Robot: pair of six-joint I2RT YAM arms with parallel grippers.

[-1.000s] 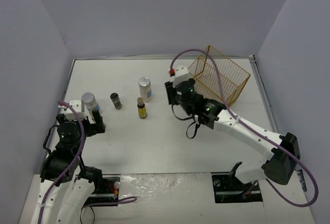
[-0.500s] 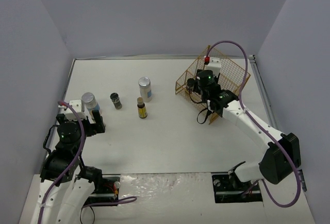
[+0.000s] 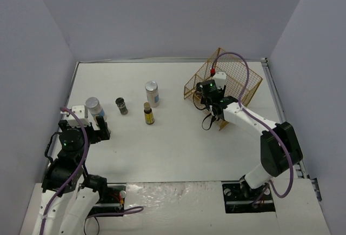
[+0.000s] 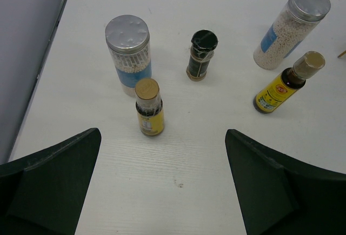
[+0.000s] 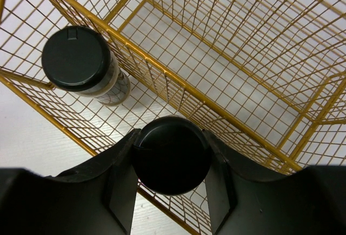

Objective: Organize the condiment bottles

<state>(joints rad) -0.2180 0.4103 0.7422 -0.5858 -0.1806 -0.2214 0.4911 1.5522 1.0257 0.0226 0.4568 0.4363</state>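
Note:
My right gripper (image 5: 170, 156) is shut on a short black-capped jar (image 5: 171, 154), held over the near rim of the gold wire basket (image 5: 227, 56). A second black-capped jar (image 5: 81, 65) stands inside the basket's wires to the left. In the top view the right gripper (image 3: 207, 92) is at the basket's (image 3: 232, 75) left end. My left gripper (image 4: 162, 192) is open and empty. Ahead of it stand a silver-lidded jar (image 4: 127, 51), a yellow-labelled bottle (image 4: 148, 108), a black-capped jar (image 4: 201, 54), another silver-lidded jar (image 4: 292, 27) and a second yellow-labelled bottle (image 4: 285, 84).
The basket sits tilted at the back right of the white table (image 3: 173, 148). Grey walls close in the table at the back and both sides. The left arm (image 3: 73, 140) rests near the left wall. A purple cable loops over the right arm.
My right gripper has carried the black-capped jar a short way to the right, to the basket. The left arm and the bottles on the table have not moved.

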